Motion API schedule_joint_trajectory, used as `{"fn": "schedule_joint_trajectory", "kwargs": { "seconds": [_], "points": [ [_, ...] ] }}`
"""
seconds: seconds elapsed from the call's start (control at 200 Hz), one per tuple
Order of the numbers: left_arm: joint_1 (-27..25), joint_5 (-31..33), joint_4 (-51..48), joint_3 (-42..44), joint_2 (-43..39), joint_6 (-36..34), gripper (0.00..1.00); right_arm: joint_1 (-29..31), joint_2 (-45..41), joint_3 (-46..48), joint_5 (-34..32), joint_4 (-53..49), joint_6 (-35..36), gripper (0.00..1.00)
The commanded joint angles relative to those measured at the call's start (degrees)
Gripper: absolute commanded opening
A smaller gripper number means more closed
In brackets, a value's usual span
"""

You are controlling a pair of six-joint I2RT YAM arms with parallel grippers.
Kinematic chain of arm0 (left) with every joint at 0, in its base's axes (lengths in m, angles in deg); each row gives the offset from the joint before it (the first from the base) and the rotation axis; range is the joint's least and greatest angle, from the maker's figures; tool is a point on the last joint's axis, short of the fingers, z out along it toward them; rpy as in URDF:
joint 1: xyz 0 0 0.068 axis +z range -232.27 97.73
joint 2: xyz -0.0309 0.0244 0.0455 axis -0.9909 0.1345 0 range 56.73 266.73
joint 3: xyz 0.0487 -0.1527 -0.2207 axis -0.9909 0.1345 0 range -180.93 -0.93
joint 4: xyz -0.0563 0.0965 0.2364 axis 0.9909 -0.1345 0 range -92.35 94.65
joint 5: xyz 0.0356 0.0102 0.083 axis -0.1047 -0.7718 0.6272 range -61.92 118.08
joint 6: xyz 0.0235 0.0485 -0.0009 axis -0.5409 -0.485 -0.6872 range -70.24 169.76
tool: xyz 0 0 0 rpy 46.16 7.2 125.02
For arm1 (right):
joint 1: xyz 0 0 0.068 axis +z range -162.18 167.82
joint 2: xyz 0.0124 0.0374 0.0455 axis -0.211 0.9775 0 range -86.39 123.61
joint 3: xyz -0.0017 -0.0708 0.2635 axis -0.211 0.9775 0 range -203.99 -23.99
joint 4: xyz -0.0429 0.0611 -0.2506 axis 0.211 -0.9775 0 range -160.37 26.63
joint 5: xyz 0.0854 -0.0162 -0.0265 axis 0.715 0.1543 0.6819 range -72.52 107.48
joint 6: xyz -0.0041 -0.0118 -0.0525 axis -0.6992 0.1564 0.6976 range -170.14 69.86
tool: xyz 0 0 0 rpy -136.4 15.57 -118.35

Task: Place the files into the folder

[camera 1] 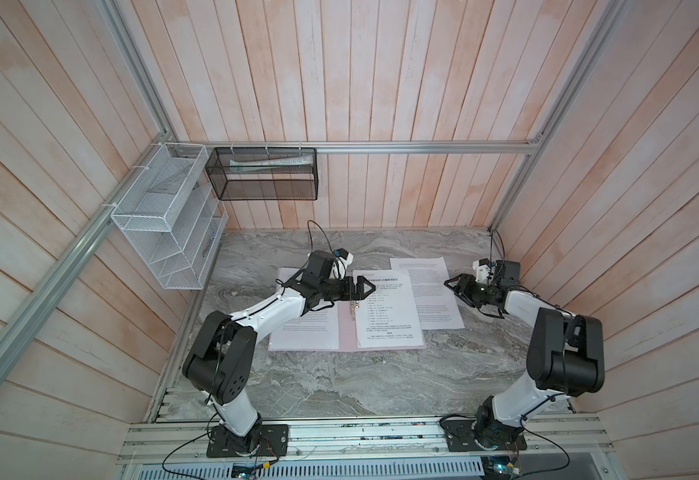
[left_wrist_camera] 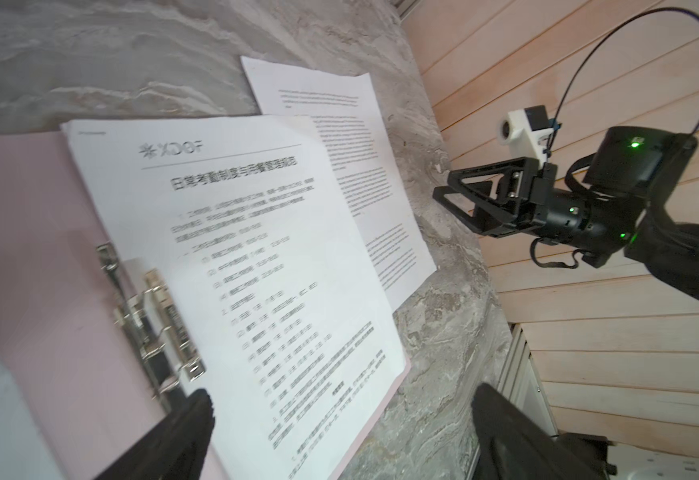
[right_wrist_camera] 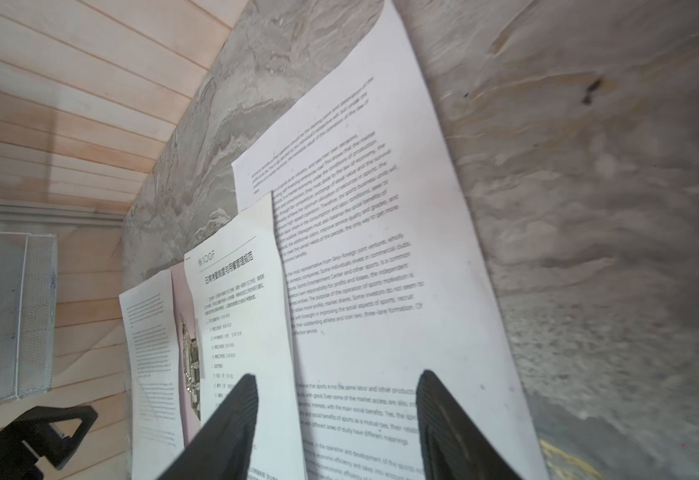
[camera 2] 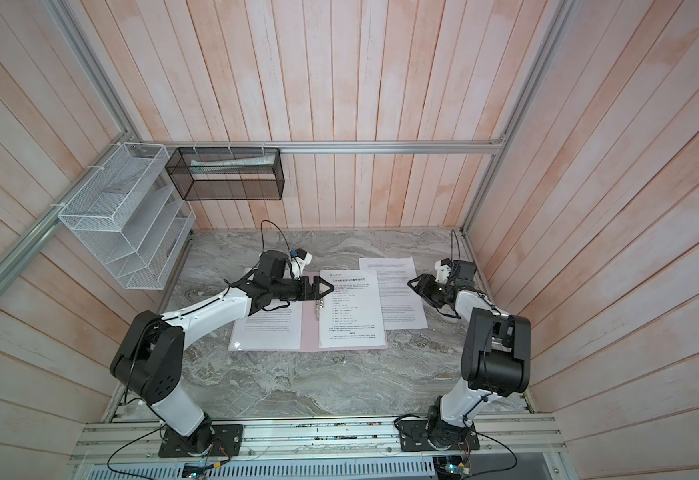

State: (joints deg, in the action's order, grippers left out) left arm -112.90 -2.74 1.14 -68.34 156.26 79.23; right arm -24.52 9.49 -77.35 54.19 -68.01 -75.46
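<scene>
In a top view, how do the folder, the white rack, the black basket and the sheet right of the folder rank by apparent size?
1. folder and white rack: they look alike, and the rack hangs nearer the camera, so I do not rank them.
2. black basket.
3. sheet, partly covered.

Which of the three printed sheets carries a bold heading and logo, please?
The middle sheet, on the pink folder; the left sheet and right sheet show only plain text.

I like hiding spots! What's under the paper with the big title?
The pink folder lies under the titled paper; its pink edge peeks out. One side also covers part of another printed sheet. Whether more pages hide beneath cannot be seen.
</scene>
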Motion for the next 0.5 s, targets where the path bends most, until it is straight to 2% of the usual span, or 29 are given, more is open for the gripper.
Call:
{"fn": "schedule_joint_trajectory", "kwargs": {
  "seconds": [0.0,0.155,0.295,0.38,0.495],
  "points": [
    [-2.40,0.48,4.42,-4.92,5.04,2.63,0.98,-1.23,2.35,-2.41,-1.96,-0.28,1.48,0.59],
    [-4.50,-1.75,6.21,-12.08,13.43,4.56,0.98,-2.24,6.86,-9.09,-4.54,-5.67,5.52,0.60],
    [-4.98,-2.80,6.45,-17.03,19.63,5.22,0.98,-3.16,12.85,-16.22,-0.98,-9.71,8.68,0.62],
    [-4.96,-3.18,6.68,-19.21,22.58,5.51,0.98,-3.17,18.31,-23.36,1.25,-16.85,12.63,0.63],
    [-5.05,-4.18,7.09,-21.32,25.46,6.03,0.97,-3.30,21.65,-26.76,0.66,-19.94,15.96,0.63]
  ]
}}
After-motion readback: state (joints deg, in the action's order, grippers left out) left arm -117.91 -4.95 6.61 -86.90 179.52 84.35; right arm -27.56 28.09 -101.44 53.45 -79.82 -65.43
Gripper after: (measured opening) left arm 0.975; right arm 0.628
